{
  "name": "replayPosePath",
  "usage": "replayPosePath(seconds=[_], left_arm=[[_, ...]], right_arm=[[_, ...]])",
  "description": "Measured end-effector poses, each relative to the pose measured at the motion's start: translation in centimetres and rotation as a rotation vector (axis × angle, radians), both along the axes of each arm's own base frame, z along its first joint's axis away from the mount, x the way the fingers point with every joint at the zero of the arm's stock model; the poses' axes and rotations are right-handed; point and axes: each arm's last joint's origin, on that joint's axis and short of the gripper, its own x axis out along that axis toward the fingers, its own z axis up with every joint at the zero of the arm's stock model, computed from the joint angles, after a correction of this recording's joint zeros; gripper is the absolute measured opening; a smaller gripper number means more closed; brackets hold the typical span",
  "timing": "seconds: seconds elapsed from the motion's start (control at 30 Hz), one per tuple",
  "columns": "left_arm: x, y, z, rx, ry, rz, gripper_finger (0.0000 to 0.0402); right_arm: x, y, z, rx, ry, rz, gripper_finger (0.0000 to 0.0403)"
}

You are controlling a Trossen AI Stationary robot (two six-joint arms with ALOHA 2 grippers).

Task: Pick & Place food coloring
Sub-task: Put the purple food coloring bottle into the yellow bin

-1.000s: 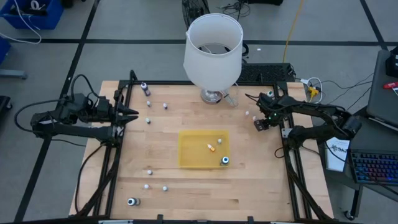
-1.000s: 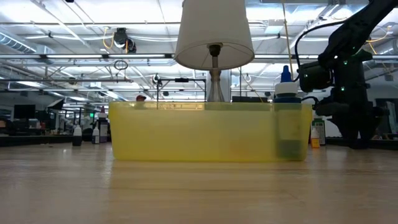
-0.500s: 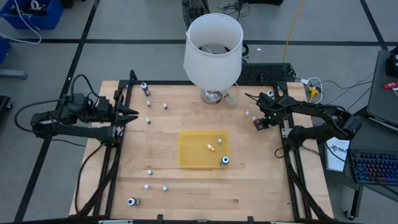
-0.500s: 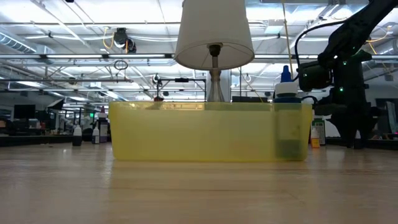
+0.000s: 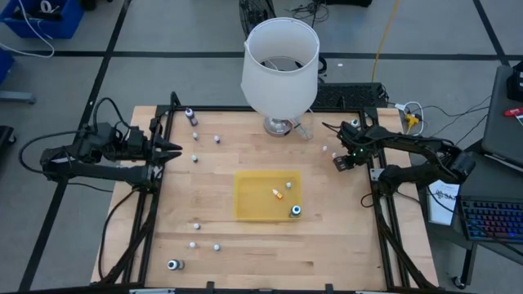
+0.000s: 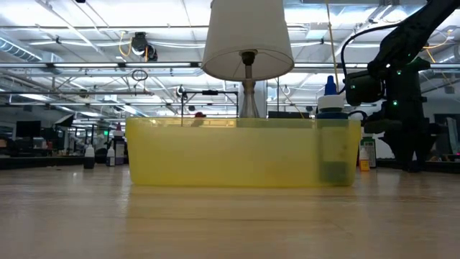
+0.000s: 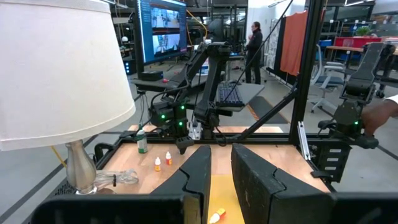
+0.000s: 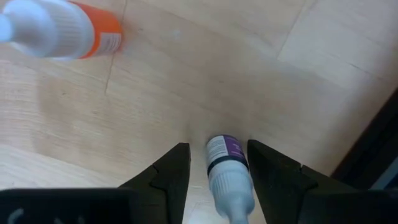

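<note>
The right gripper point(image 8: 214, 171) sits low at the table's point(image 5: 343, 237) right edge, fingers apart either side of a purple-labelled food coloring bottle point(image 8: 222, 163), placed to pinch it; the left gripper point(image 5: 167, 149) waits slightly open at the left edge.

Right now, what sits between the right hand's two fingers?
In the right wrist view, a small purple-labelled food coloring bottle lies between the right hand fingers, on bare wood. An orange-labelled bottle lies apart, farther off.
</note>
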Motion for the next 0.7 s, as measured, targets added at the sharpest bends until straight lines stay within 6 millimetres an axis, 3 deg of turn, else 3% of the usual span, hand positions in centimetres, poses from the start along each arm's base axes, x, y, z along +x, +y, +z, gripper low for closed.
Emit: replayPosePath(seconds=[0.7], left_arm=[[0.00, 0.00, 0.00, 0.000, 0.000, 0.000, 0.0067]], right_arm=[[-0.04, 0.10, 0.06, 0.015, -0.007, 0.003, 0.0148]])
